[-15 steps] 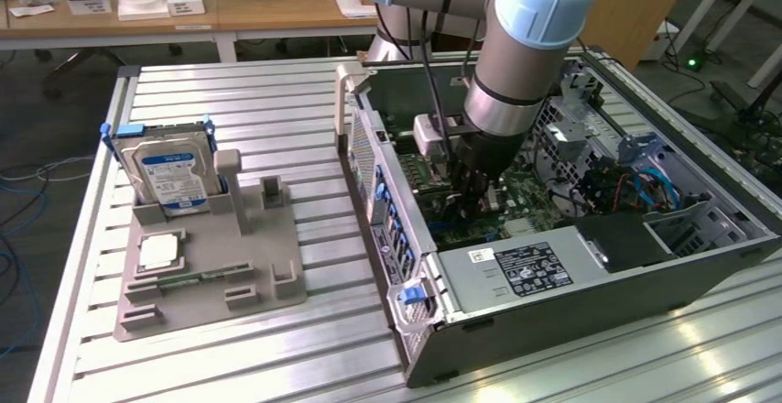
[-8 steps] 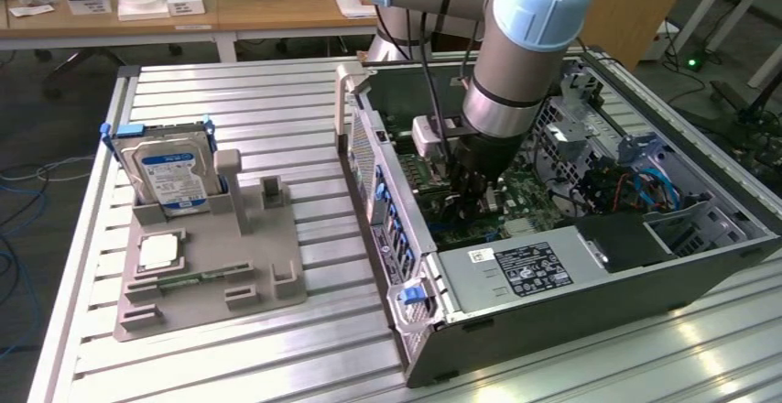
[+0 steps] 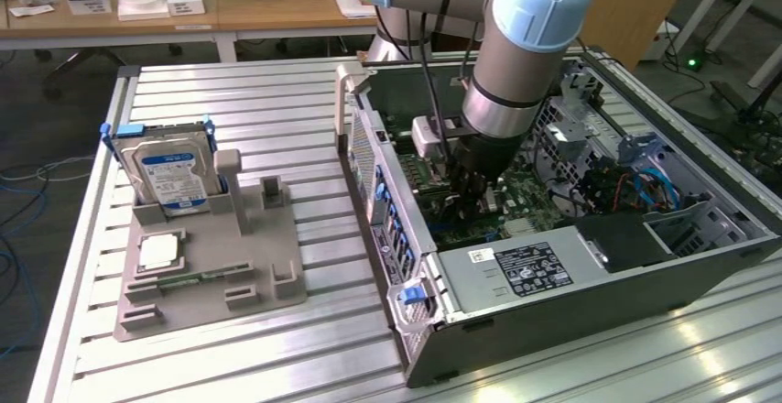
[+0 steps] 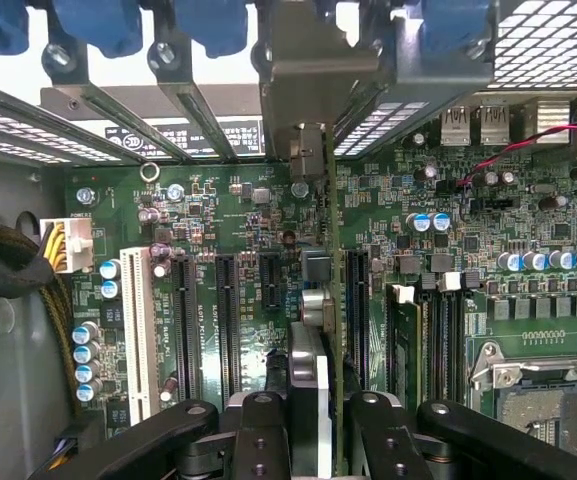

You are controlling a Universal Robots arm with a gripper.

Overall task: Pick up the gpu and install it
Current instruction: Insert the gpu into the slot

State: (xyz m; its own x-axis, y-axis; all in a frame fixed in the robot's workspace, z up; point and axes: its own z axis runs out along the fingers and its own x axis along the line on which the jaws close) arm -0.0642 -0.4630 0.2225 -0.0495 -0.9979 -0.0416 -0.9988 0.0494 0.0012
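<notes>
The gpu (image 4: 320, 330) stands edge-on between the gripper's (image 4: 313, 420) fingers (image 4: 260, 425), which are clamped on its two faces, its thin green board running straight away from the wrist toward the metal bracket (image 4: 303, 90) at the rear of the case. In the wrist view the card hangs just above the motherboard (image 4: 218, 230), between the long black expansion slots (image 4: 226, 320) on one side and the slot (image 4: 358, 310) on the other; which slot its lower edge is aimed at I cannot tell. From the exterior view the gripper (image 3: 471, 197) is deep inside the open computer case (image 3: 611, 275), well apart from the grey parts fixture (image 3: 208, 266) and its hard drive (image 3: 171, 169) on the exterior view's left. Done well, the step seems to call for keeping the card upright, lining its edge along the slot and its bracket with the rear opening, then pressing down evenly so neither end tilts.
</notes>
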